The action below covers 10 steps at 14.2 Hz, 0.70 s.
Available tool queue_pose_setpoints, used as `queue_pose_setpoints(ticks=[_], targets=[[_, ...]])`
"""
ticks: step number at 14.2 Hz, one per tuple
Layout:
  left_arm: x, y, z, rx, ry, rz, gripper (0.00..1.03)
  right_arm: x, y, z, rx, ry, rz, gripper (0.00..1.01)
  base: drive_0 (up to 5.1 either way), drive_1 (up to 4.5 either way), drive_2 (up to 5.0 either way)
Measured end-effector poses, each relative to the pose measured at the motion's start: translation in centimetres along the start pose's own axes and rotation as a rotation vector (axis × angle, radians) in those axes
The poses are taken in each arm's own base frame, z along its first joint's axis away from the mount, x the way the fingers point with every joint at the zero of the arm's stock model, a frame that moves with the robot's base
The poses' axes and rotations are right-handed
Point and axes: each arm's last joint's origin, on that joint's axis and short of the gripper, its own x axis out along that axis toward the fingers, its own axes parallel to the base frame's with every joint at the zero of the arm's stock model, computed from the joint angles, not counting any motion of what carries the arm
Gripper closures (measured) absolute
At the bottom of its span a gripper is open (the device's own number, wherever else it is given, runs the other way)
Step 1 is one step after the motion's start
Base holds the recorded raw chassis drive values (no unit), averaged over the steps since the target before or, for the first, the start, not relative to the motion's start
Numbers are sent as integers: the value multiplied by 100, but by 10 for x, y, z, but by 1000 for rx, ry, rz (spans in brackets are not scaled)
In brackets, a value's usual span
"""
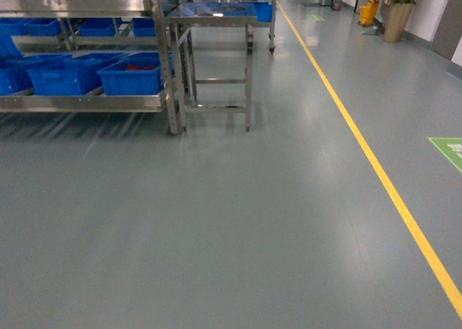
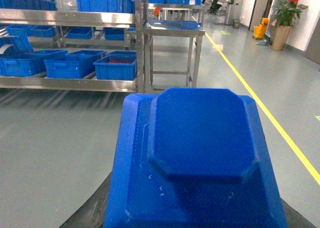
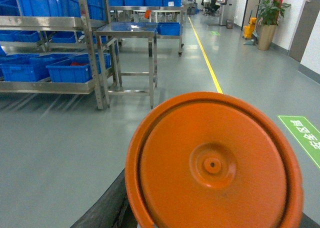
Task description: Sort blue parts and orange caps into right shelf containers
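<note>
In the left wrist view a chunky angular blue part [image 2: 200,138] fills the lower frame, and my left gripper [image 2: 195,220] is shut on it, with black fingers [image 2: 92,208] showing at its lower left and lower right. The right wrist view has a round orange cap [image 3: 215,163] close to the lens. My right gripper [image 3: 210,223] is shut on that cap, a dark finger [image 3: 107,205] peeking out beside it. Blue crates [image 1: 133,76] sit on the low steel shelf [image 1: 86,102] far ahead on the left. Neither gripper shows in the head view.
A steel table [image 1: 216,15] carrying a blue tray stands right of the shelf. Grey floor stretches ahead, with a yellow line [image 1: 375,163] running down the right. A green floor mark [image 1: 449,150] and a potted plant [image 1: 401,11] lie further right.
</note>
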Motion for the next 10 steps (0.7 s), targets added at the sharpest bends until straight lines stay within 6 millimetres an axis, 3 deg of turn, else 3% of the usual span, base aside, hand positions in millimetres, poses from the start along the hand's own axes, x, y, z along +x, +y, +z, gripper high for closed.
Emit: queue_pose_setpoints(ticks=[10], targets=[[0, 0, 0, 0, 0, 0, 61, 0, 0, 0, 0, -1, 0, 58, -4, 422, -430]])
